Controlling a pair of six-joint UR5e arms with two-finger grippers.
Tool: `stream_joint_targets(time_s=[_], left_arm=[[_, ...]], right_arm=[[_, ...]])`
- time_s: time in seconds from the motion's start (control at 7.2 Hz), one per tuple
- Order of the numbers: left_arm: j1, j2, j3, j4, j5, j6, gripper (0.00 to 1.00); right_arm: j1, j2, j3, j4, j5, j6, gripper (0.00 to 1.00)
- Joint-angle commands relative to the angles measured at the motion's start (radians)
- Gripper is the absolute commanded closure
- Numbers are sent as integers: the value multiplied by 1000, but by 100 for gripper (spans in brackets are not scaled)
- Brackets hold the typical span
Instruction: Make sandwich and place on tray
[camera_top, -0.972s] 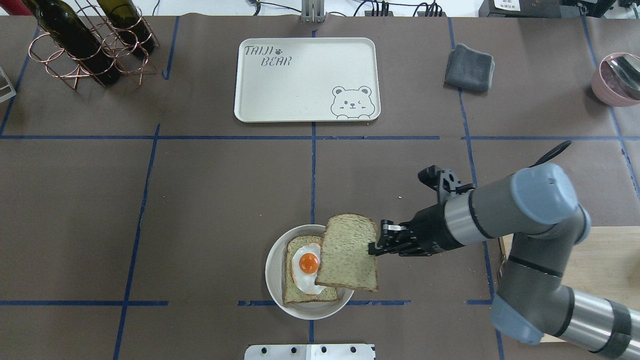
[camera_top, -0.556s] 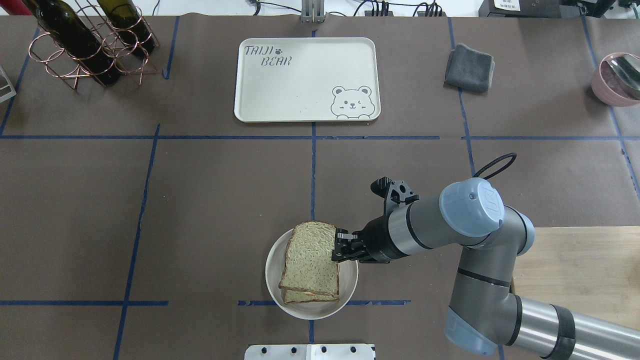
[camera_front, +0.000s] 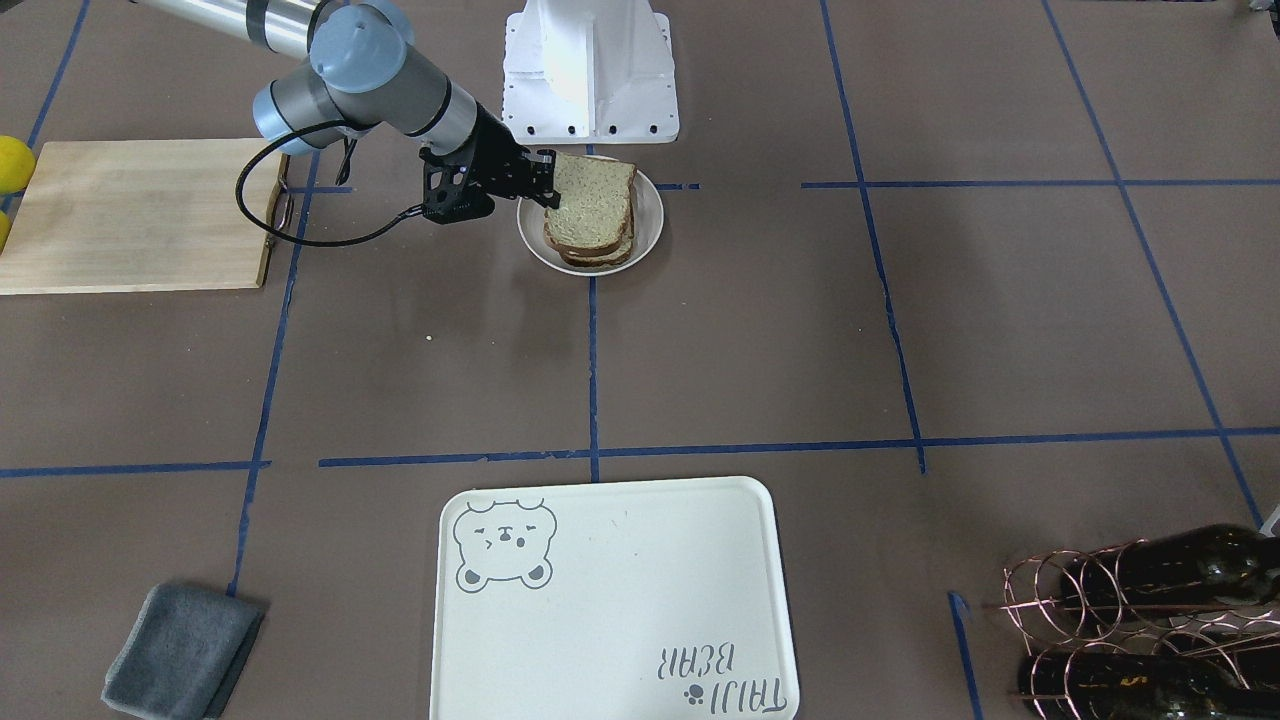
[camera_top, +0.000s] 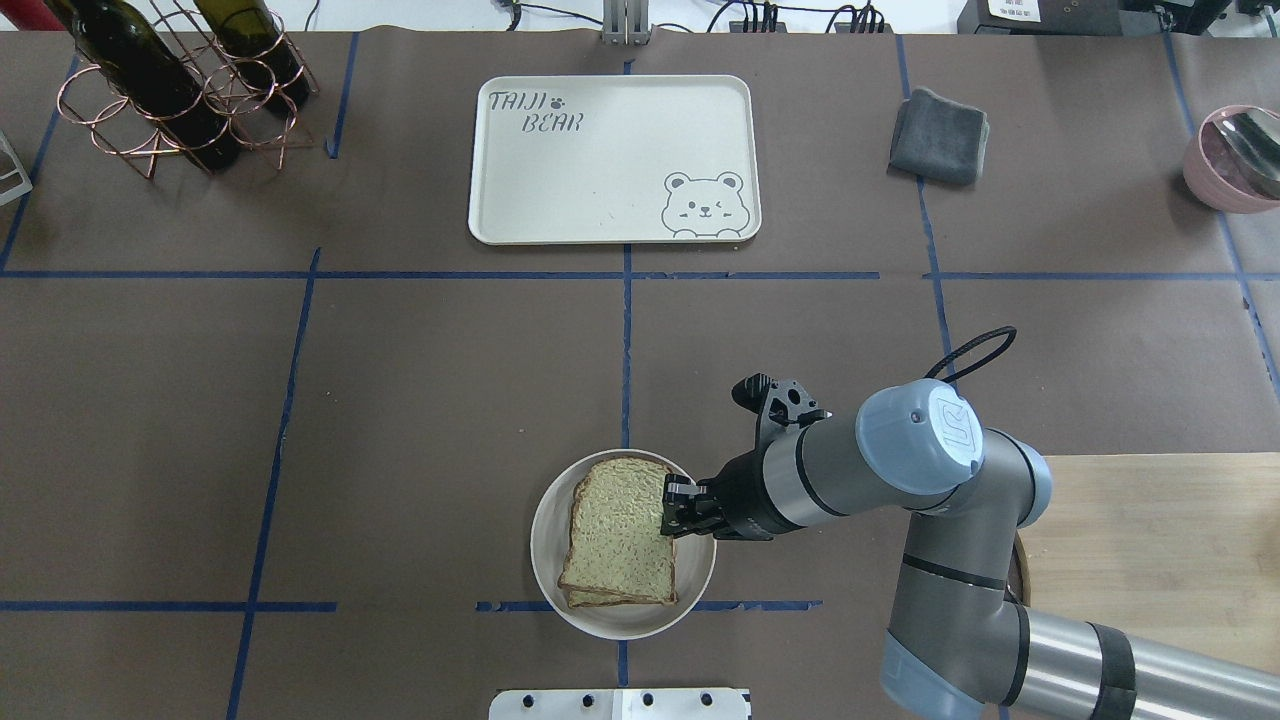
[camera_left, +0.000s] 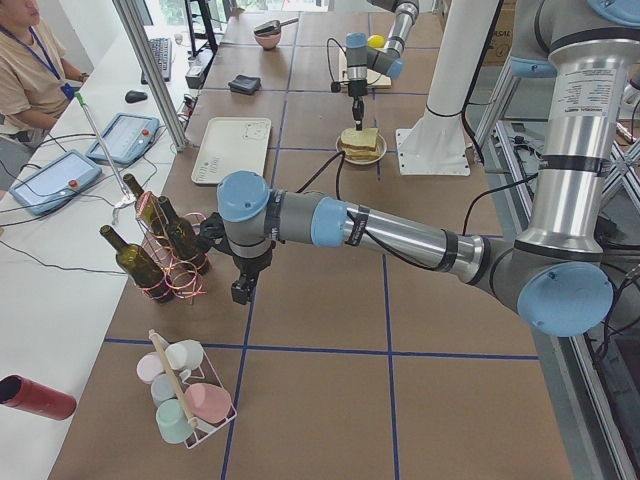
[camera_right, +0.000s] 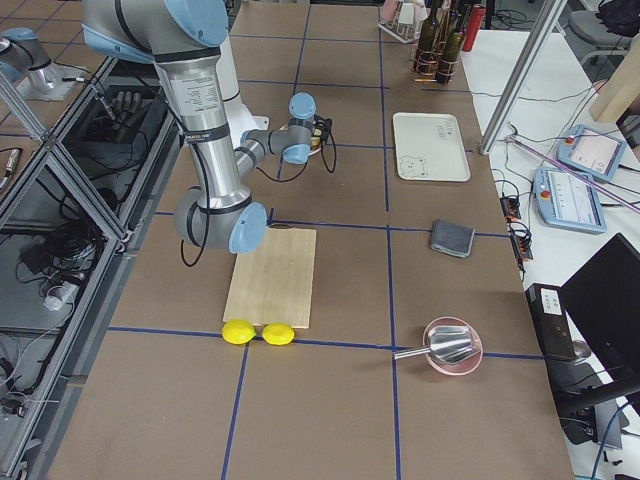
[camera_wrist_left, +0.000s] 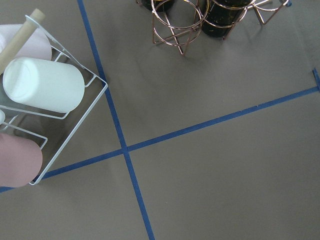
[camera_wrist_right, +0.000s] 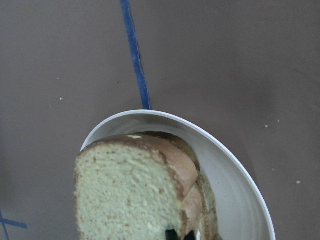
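Now the top slice (camera_top: 620, 520) has been lowered over the egg, so the sandwich (camera_front: 590, 215) is made. The slice is still pinched by the right gripper (camera_top: 668, 508).

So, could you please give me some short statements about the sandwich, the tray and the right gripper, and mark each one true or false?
1. The top slice lies over the lower bread on the round plate. True.
2. The sandwich is on the tray. False: the tray holds nothing; the sandwich is on the round plate.
3. The right gripper has its fingers on the top slice's edge. True.
4. The grey cloth lies on the tray. False: it lies on the table beside the tray.
5. The round plate stands on the cutting board. False: it stands on the table, apart from the board.
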Motion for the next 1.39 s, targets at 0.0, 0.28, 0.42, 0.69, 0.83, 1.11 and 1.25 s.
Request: stream_joint_targets(time_s=[0.0, 0.28, 0.42, 0.69, 0.83, 1.11, 1.25], left_arm=[[0, 0, 0, 0, 0, 0, 0], [17, 0, -1, 2, -3, 0, 0], [55, 0, -1, 0, -49, -2, 0], [145, -2, -47, -18, -94, -110, 0], [206, -2, -93, -46, -95, -243, 0], [450, -5, -229, -195, -94, -645, 0], [597, -6, -249, -392, -76, -936, 0]], right_arm=[[-1, -1, -2, -4, -9, 0, 1], [-2, 11, 30, -121, -58, -2, 0], [1, 5, 65, -158, -59, -2, 0], [-2, 0, 76, -179, -66, -2, 0], [-10, 0, 85, -189, -82, -2, 0], [22, -71, 177, -191, -78, -2, 0], [62, -163, 237, -185, -67, -5, 0]])
